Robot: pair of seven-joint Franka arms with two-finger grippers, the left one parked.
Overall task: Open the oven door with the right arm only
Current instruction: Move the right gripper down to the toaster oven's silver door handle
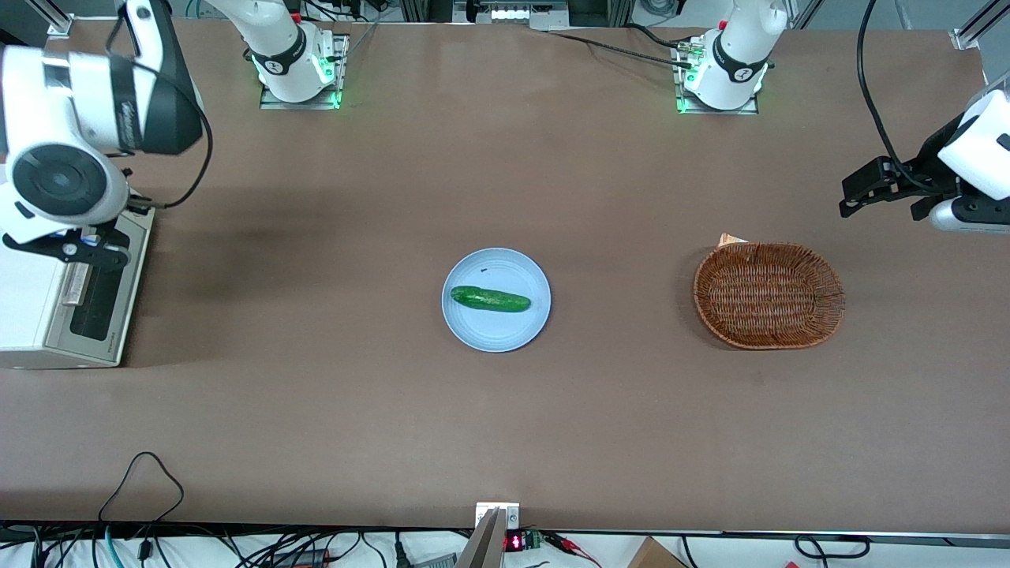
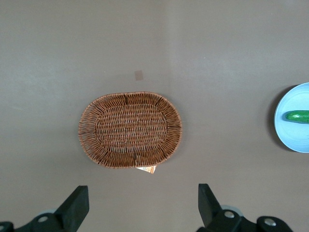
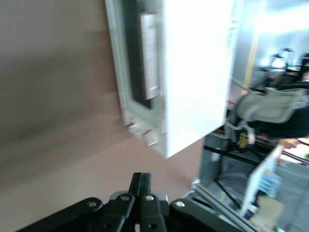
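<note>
The white toaster oven (image 1: 31,304) stands at the working arm's end of the table. Its oven door (image 1: 101,293), grey-framed with a dark glass window and a silver bar handle (image 1: 75,282), lies flush against the oven front. The right arm (image 1: 59,150) hangs over the oven. Its black gripper (image 1: 79,251) is just above the door's upper edge, near the handle, shut with nothing between the fingers. In the right wrist view the gripper (image 3: 142,180) shows its two fingers pressed together, apart from the oven door (image 3: 126,63), the handle (image 3: 148,53) and two knobs (image 3: 150,139).
A light blue plate (image 1: 473,331) holding a green cucumber (image 1: 490,299) sits mid-table. A brown wicker basket (image 1: 769,296) lies toward the parked arm's end, also seen as the basket (image 2: 130,129) in the left wrist view. Cables trail along the table edge nearest the front camera.
</note>
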